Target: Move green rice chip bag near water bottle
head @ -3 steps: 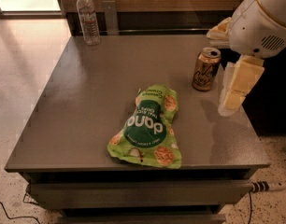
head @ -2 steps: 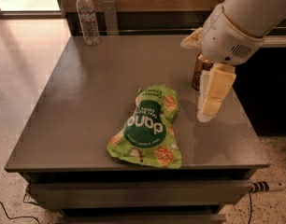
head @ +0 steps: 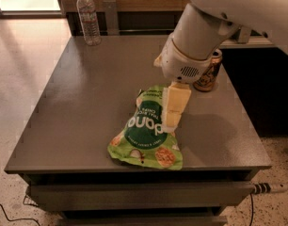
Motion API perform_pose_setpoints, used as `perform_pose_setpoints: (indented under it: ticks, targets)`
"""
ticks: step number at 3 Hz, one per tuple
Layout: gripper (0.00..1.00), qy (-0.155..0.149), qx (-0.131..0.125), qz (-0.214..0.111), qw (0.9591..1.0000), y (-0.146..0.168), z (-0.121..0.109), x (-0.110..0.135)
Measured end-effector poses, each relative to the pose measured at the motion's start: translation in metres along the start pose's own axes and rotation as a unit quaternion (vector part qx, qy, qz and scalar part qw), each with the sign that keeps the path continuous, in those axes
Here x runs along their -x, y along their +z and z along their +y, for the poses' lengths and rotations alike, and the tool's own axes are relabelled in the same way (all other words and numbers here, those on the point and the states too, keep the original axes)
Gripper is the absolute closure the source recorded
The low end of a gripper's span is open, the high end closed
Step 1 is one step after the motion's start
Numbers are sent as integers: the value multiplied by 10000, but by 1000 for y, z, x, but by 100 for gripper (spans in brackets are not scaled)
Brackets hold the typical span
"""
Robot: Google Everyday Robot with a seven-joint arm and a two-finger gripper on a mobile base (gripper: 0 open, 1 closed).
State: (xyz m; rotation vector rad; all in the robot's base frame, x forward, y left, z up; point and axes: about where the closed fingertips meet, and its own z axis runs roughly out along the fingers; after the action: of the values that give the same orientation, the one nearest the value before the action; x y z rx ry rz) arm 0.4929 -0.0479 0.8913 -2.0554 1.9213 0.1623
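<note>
The green rice chip bag (head: 146, 133) lies flat near the front middle of the dark grey table (head: 87, 107), its light-green edges crinkled around a dark green centre with white lettering. The water bottle (head: 88, 18) stands upright at the table's far left corner, clear with a white cap. My gripper (head: 174, 108) hangs from the white arm directly over the bag's right upper part, its cream fingers pointing down at the bag.
A gold drink can (head: 208, 72) stands on the right side of the table, partly behind my arm. The table's front edge runs just below the bag. A cable (head: 271, 188) trails on the speckled floor at the right.
My arm has swung left from beside the gold can to above the bag. The bag, bottle and can have not moved.
</note>
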Motion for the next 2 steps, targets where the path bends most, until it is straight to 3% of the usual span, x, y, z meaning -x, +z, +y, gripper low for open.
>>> perform_pose_setpoints:
  ticks: [1,2]
  targets:
    - [0,138,105,22,9998,28,-13,2]
    - [0,310,256,89,9992,53,-11,-5]
